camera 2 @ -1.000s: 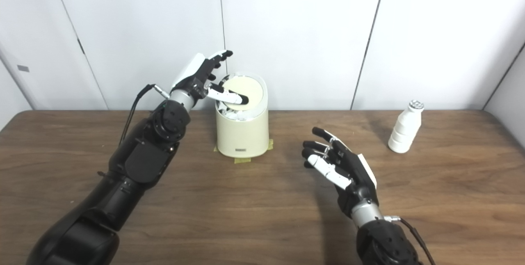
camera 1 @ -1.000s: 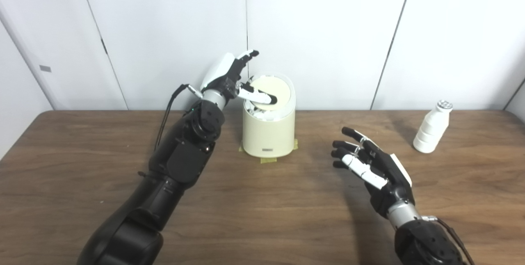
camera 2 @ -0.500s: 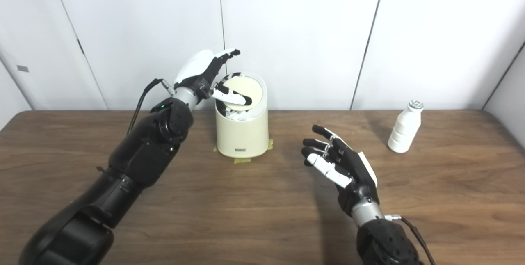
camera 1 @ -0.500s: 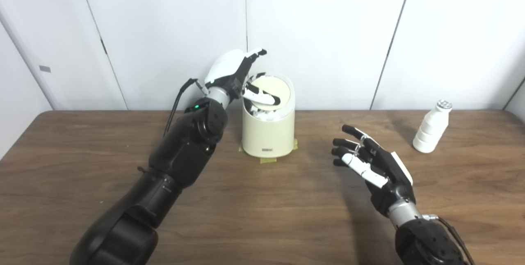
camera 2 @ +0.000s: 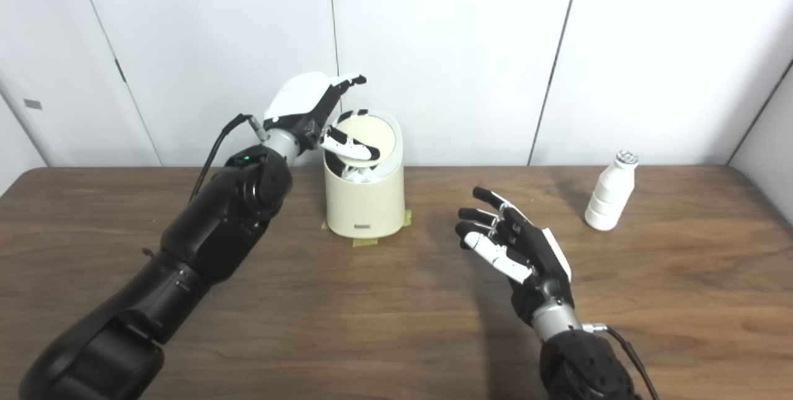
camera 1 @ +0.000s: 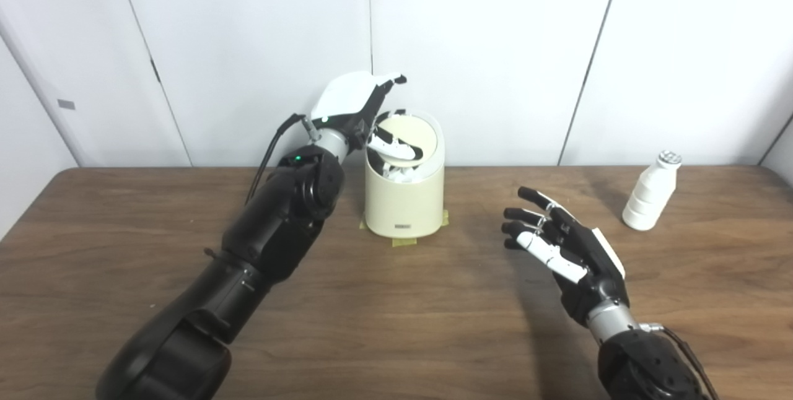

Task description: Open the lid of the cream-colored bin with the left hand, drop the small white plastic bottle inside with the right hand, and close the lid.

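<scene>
Your bin [camera 1: 405,199] sits at the back middle of the table [camera 1: 396,326], close to the wall [camera 1: 495,47], with bits of yellow tape [camera 1: 406,241] showing under its base. Its lid [camera 1: 411,138] is tilted up toward the back, front edge low, and pale stuff shows along that edge. Your left robot hand [camera 1: 359,106] is right on top at the bin's left rim: the thumb lies across the lid's upper face and the other fingers are raised in the air above it, though you can't tell how firm any grip on the lid is. The left arm runs down to the bottom left corner, a green light on at the wrist. Your right robot hand [camera 2: 511,245] is over the table right of the bin and well apart from it, palm facing left, fingers spread, pinching nothing. The bottle [camera 2: 611,191] stands upright near the back right of the table, well apart from the right robot hand and from the bin, silver cap on.
</scene>
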`<state>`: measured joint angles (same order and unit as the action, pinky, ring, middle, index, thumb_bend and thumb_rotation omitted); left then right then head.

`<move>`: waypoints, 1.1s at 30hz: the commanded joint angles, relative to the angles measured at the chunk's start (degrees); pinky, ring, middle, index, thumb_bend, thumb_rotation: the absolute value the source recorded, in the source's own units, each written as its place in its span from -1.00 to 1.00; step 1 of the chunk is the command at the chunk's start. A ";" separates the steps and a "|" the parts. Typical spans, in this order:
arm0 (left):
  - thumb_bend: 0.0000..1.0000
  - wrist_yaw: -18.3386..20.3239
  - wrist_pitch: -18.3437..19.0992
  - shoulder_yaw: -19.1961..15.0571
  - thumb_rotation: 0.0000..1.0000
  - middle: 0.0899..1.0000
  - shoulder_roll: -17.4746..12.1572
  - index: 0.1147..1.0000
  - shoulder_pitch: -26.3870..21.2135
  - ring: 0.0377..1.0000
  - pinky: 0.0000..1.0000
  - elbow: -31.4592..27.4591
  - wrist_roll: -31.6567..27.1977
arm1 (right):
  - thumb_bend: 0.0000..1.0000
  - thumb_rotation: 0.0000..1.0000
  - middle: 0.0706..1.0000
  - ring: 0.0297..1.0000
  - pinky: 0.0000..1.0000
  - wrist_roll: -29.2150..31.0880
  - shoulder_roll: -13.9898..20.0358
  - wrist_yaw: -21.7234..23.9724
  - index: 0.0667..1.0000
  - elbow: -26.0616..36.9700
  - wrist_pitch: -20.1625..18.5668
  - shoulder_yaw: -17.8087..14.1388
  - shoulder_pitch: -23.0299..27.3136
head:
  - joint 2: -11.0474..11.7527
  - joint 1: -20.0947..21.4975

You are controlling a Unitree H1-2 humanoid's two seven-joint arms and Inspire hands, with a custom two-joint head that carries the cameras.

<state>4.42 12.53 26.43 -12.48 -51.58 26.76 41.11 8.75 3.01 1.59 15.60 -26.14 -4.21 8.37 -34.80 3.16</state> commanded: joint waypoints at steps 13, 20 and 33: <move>0.79 2.65 0.12 3.39 -1.00 0.78 -3.00 0.86 -0.08 0.76 0.64 -1.15 5.94 | -0.04 -0.57 0.34 0.34 0.23 0.67 0.23 0.19 0.59 2.59 0.61 -0.25 2.20 | -0.02 0.51; 0.82 2.41 -0.57 3.84 -1.00 0.78 -3.21 0.86 0.63 0.73 0.61 -1.07 6.42 | -0.03 -0.57 0.33 0.34 0.24 0.63 0.44 0.25 0.58 2.74 0.68 -0.19 2.07 | -0.13 0.57; 0.77 2.59 0.72 1.07 -1.00 0.77 -3.00 0.85 0.69 0.73 0.60 -3.75 5.07 | -0.02 -0.56 0.34 0.34 0.21 0.69 0.66 0.26 0.61 2.85 0.38 0.03 1.83 | -0.43 0.37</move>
<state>6.52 12.25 28.25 -14.37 -49.93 23.26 45.54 9.09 3.38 1.61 15.99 -26.37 -4.11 8.33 -35.16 3.52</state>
